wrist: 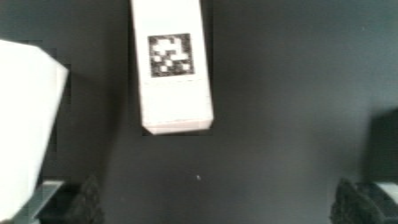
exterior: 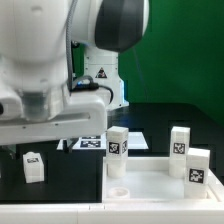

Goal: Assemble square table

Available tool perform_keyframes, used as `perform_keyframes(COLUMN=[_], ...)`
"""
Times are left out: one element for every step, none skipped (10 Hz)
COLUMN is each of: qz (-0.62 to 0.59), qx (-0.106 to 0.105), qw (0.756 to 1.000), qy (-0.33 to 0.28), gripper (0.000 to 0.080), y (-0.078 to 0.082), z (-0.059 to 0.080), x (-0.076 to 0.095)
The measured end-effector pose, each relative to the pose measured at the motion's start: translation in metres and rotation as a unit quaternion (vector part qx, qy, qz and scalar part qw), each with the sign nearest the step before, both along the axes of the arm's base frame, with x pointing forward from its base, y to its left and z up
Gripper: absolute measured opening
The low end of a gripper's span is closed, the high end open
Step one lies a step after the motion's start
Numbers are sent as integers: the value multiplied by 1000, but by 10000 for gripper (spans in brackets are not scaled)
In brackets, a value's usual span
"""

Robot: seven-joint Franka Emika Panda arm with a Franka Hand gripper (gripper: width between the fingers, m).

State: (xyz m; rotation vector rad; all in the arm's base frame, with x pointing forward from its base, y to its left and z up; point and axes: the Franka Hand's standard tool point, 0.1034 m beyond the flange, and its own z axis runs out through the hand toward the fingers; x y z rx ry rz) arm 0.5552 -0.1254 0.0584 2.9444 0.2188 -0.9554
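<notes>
Pincer (wrist: 210, 200): I see it open, the 2 dark fingertips (wrist: 63, 203) standing wide apart and holding nothing.

Leg under pincer (wrist: 175, 65): it lies flat on the black table (wrist: 267, 150), ahead of the open fingers and left of the midpoint between them; I judge I am lining up to grasp it.

Leg look: long white block, 1 black-and-white tag on its upper face.

Slab (exterior: 150, 190): white, raised rim, beside the arm in the exterior view; 1 round socket (exterior: 117, 190) shows.

Other legs: 3 (exterior: 180, 140) stand upright along the slab, probably waiting for mounting.

Marker board (exterior: 92, 143): flat, behind the slab.
</notes>
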Motion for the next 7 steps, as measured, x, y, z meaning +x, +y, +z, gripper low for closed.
perform_keyframes(qz=[-5, -4, -6, -1, 7, 4, -1], qx=[-11, -12, -14, -13, -14, -18, -24], qw=[999, 997, 995, 992, 989, 984, 984], qy=[53, 78, 102, 126, 146, 179, 174], gripper=[648, 648, 648, 648, 648, 648, 648], y=[3, 4, 4, 1, -8, -13, -18], z=[-1, -4, -5, -9, -12, -7, 2], x=[0, 2, -2, -6, -10, -16, -8])
